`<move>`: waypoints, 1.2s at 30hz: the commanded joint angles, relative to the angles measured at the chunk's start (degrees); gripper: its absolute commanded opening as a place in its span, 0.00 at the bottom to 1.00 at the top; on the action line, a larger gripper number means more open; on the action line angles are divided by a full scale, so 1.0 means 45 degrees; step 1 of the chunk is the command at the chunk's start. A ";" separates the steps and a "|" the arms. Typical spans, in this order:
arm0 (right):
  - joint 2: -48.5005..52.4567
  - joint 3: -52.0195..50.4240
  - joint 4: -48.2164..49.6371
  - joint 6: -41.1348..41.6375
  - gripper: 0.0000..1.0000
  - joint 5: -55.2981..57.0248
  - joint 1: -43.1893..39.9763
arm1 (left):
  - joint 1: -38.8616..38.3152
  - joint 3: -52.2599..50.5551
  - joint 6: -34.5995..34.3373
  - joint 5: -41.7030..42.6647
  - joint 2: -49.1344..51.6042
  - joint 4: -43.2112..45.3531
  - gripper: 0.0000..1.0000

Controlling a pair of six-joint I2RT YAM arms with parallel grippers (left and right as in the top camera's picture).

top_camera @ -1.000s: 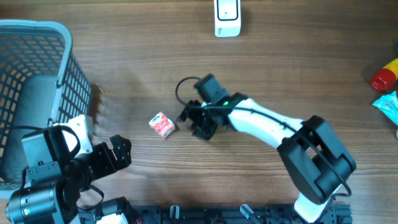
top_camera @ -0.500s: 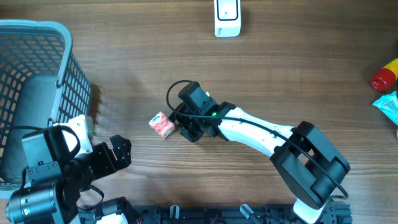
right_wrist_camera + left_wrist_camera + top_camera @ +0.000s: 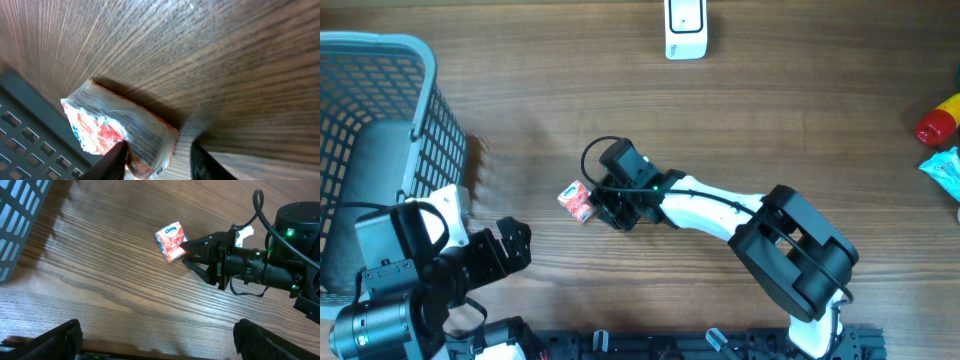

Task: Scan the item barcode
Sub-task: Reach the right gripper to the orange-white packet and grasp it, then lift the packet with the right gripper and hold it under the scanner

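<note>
The item is a small red and white tissue packet [image 3: 578, 201] lying on the wooden table left of centre; it also shows as the packet [image 3: 170, 241] in the left wrist view. My right gripper [image 3: 599, 203] has reached it from the right. In the right wrist view the packet [image 3: 120, 131] sits between the fingers of the right gripper [image 3: 157, 147]. One finger touches its side and the other stands a little off its corner. A white scanner [image 3: 685, 28] stands at the far edge. My left gripper [image 3: 157, 335] hangs wide open over bare wood at the near left.
A grey-blue mesh basket [image 3: 425, 75] fills the far left. A red and yellow bottle [image 3: 940, 122] and a teal packet [image 3: 945, 170] lie at the right edge. The right arm [image 3: 720, 210] stretches across the middle.
The right gripper has slid left up to the packet and its jaws have narrowed around it. The left arm has not moved.
</note>
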 commanded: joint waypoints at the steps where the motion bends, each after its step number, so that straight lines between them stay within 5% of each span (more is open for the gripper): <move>1: 0.0554 -0.0049 0.0019 0.0073 0.14 0.0335 0.0019 | 0.0015 0.0000 -0.0112 -0.0034 -0.0019 0.0029 1.00; 2: 0.0554 -0.0049 0.0039 0.0044 0.05 0.0321 0.0019 | 0.0015 0.0000 -0.0117 -0.0034 -0.0019 0.0029 1.00; 8: 0.0287 -0.0049 0.0296 -0.2419 0.05 -0.2229 -0.0452 | 0.0015 0.0000 -0.0117 -0.0034 -0.0019 0.0029 1.00; 13: -0.0763 -0.0049 -0.1613 -0.6062 0.04 -1.1540 -0.3405 | 0.0015 0.0000 -0.0112 -0.0034 -0.0019 0.0029 1.00; 16: -0.0811 -0.0049 -0.2351 -0.6975 0.04 -1.4843 -0.4692 | 0.0015 0.0000 -0.0117 -0.0034 -0.0019 0.0029 1.00; 20: -0.0981 -0.0049 -0.3342 -0.7946 0.04 -1.4766 -0.5906 | 0.0015 0.0000 -0.0117 -0.0029 -0.0019 0.0034 1.00; 26: -0.3031 -0.0049 -0.8218 -1.1302 0.04 -1.0914 -0.7446 | 0.0015 0.0000 -0.0117 -0.0034 -0.0019 0.0029 1.00; 36: -0.8121 -0.0044 -0.8160 -0.8918 0.05 -0.9126 -0.8281 | 0.0015 0.0000 -0.0117 -0.0034 -0.0019 0.0029 1.00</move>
